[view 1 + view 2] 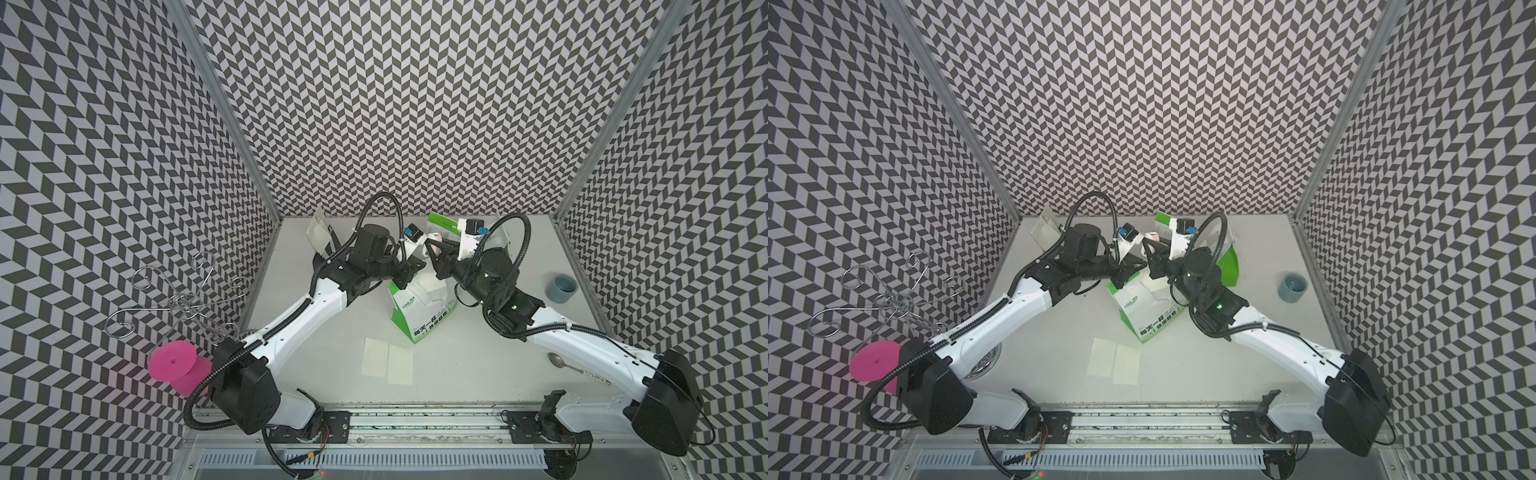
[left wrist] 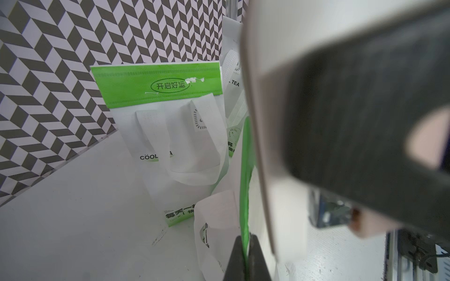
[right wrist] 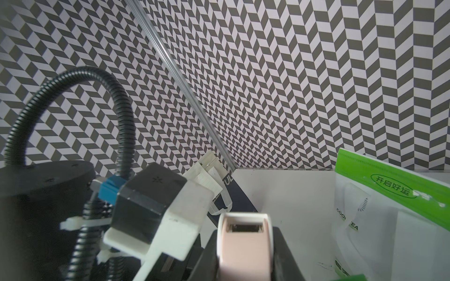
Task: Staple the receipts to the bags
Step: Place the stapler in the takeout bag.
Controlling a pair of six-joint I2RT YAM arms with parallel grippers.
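While the left claw (image 1: 405, 276) pinches the top edge of the green bag (image 1: 419, 311), the right claw (image 3: 243, 253) clamps the pink stapler (image 3: 243, 233) just beyond and right of that edge, nose pointing left; two loose receipts (image 1: 388, 359) lie nearer us.

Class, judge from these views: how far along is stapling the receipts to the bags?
Possibly done: the navy paper bag in the back corner shows pale slips at its top. In hand: the left gripper pinches a green paper bag; the right gripper holds the small pinkish stapler. Left: two cream paper receipts lie loose, unstapled.
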